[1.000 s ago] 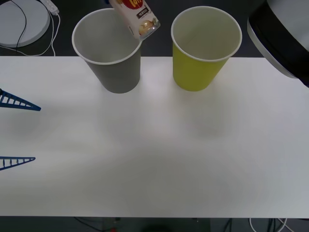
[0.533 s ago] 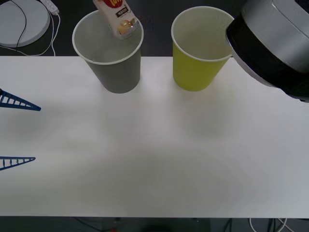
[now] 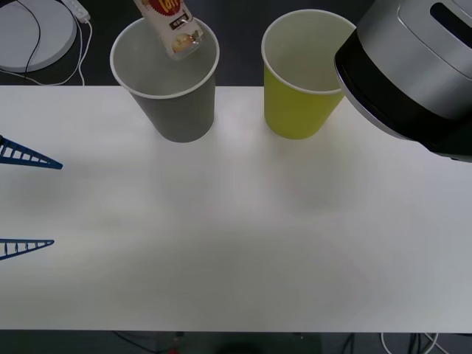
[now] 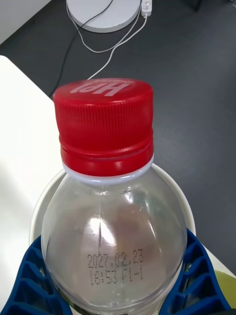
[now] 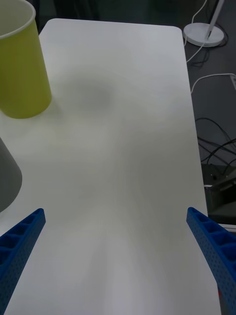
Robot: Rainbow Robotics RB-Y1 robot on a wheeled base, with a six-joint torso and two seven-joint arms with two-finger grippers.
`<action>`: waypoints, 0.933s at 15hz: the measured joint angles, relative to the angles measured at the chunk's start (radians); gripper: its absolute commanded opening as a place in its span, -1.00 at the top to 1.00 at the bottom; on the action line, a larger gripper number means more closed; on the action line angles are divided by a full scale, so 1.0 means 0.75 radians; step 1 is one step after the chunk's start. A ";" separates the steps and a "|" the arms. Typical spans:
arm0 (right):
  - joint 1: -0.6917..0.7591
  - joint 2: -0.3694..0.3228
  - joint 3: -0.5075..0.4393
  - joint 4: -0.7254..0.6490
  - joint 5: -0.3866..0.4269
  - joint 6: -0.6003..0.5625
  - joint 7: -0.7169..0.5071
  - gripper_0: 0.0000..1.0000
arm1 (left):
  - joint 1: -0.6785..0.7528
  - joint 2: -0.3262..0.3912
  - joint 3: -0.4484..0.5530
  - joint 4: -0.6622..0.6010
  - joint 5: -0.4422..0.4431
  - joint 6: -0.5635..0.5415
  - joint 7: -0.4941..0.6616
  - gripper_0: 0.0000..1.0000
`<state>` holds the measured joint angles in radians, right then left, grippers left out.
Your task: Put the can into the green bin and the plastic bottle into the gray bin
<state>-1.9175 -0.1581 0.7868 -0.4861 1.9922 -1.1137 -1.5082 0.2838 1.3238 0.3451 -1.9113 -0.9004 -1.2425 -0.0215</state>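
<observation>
Front view: our right fingers (image 4: 118,290) grip plastic bottle (image 3: 171,26), now moved over gray bin (image 3: 166,99); drop next. Left fingers (image 5: 118,261) open, idle.

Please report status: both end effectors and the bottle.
Right end effector shut on small clear red-capped plastic bottle, over gray paper cup. Left end effector open, idle. No obstruction.

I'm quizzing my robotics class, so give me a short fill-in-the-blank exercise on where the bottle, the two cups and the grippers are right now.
1. The right gripper holds the plastic bottle over the ____ bin.
2. The bottle's screw cap is ____ in colour.
3. The green bin stands to the robot's ____ of the gray bin.
4. The left gripper waits over the white table with its fingers ____.

Missing words: gray; red; right; open
</observation>
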 measured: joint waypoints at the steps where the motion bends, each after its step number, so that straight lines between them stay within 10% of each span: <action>1: 0.000 0.000 0.002 0.000 -0.003 0.000 0.000 -0.41 | 0.000 0.000 0.000 0.000 0.000 0.000 0.000 -1.00; 2: 0.000 0.000 0.005 0.000 -0.003 0.005 0.000 -1.00 | 0.000 0.000 0.000 0.000 0.000 0.000 0.000 -1.00; 14: 0.002 -0.001 0.010 0.053 -0.024 0.092 0.075 -1.00 | 0.000 0.000 0.000 0.000 0.000 0.000 0.000 -1.00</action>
<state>-1.9162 -0.1592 0.7946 -0.4465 1.9740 -1.0448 -1.4520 0.2838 1.3238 0.3451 -1.9113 -0.9004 -1.2425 -0.0215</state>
